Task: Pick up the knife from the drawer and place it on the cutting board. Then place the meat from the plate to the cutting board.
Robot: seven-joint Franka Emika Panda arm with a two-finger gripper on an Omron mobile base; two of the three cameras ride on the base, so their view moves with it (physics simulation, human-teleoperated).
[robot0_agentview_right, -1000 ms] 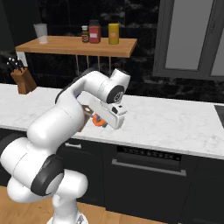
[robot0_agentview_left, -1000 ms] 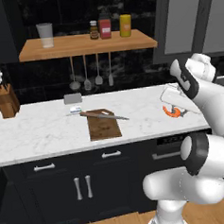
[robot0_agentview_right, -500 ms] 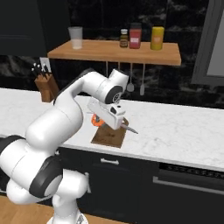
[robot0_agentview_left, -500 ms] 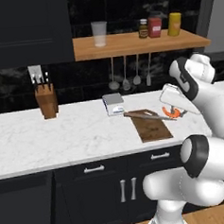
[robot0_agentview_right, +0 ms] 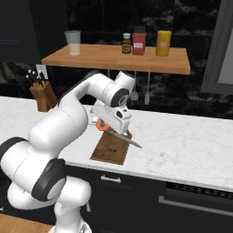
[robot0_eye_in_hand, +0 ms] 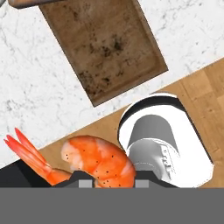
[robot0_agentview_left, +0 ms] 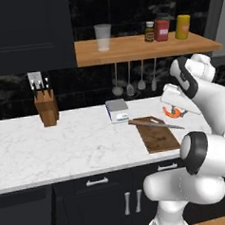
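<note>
While the whole scene shifts sideways in both base views over the last second, the things on the counter hold their places relative to one another. This indicates base travel, not object motion. Relative to the board [robot0_agentview_left: 158,134], the gripper [robot0_agentview_left: 177,111] has closed in: a second ago it stood well to the board's right, and it now hangs just beside the board's far right corner.

End effector state: the jaws are narrow and clamped on the meat [robot0_agentview_left: 173,112]. In the hand view, the meat [robot0_eye_in_hand: 98,164] sits between the fingertips with its tail fanned to one side, clear of the counter. The board [robot0_eye_in_hand: 103,48] lies ahead of it.

Knife [robot0_agentview_left: 155,124]: it lies across the board's far edge, blade overhanging to the right. The first part of the task is judged complete.

Meaning for the task: the meat is lifted and in transit. Remaining work is judged to be a short carry over the board's bare middle, a descent, and a release clear of the blade.

Writing and labels: the jars [robot0_agentview_left: 162,29] on the shelf above the board carry labels, but these are too small to read. No brand or text is legible anywhere.
</note>
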